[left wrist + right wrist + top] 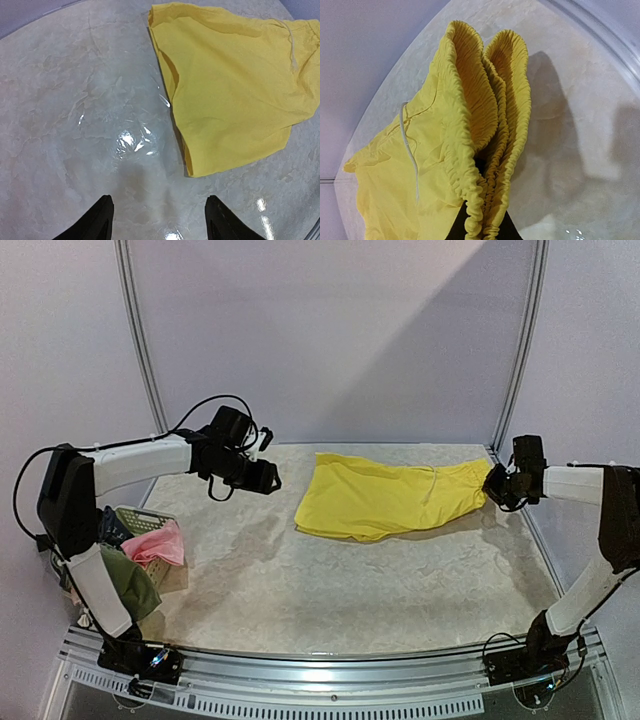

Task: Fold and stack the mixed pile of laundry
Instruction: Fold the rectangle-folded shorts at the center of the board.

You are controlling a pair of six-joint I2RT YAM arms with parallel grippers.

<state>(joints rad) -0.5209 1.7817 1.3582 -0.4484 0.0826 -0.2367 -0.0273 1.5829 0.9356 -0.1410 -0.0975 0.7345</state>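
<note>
Centrally, shows thin, soft yellow drawstring shorts point(385, 498) lying across the far middle of the pale marbled table point(330, 590). Pinches the gathered elastic waistband at the right end with the right claw point(479, 222), closed on the cloth. Holds the left claw point(160, 220) wide and empty over bare table just beside the leg hems. Shows a pink piece point(160, 540) draped at the pale mesh basket point(140, 517). Judged light, limp and apt to sag: best taken at waistband or hem corners.

Marbled table point(330, 590), yellow shorts point(385, 498) far-centre, mesh basket point(143, 516) at left edge.
</note>
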